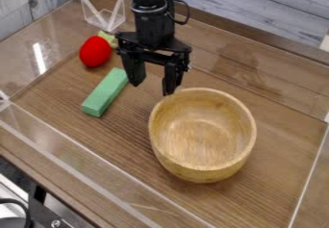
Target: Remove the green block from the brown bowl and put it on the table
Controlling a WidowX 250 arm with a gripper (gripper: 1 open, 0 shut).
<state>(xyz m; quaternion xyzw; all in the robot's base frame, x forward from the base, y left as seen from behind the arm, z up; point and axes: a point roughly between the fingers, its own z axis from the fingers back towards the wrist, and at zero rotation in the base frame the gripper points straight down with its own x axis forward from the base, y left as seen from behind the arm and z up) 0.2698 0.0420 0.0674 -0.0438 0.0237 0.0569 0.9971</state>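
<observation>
Three loose things: a bowl, a bar and a red toy, all placed below against the brown bowl as landmark.
Near edge: clear plastic wall (pixel 77 169) runs along the front of the table, on the camera side of the brown bowl.
Brown bowl (pixel 203 134): round, light tan wood with a thick rim and visible grain, upright, its inside bare as far as the view shows.
Table (pixel 257 68): glossy brown wood grain; the bowl sits on it, right of centre and toward the front.
Green block (pixel 106 91): flat, long, bright green bar lying on the tabletop to the left of the bowl, clear of its rim, one end pointing away toward the red toy.
Gripper (pixel 153 82): black, pointing down, just behind the bowl's far-left rim and beside the far end of the green block.
Fingers (pixel 135 76): spread wide with nothing between them; whether the left finger touches the block's end I cannot tell.
Arm (pixel 153 11): black, rising straight up behind the bowl and out of the top of the view.
Red toy (pixel 95 51): strawberry-shaped, farther back and left of the bowl, beyond the green block's far end and apart from it.
Far side: pale planked surface (pixel 270 15) beyond the table, behind the bowl.
</observation>
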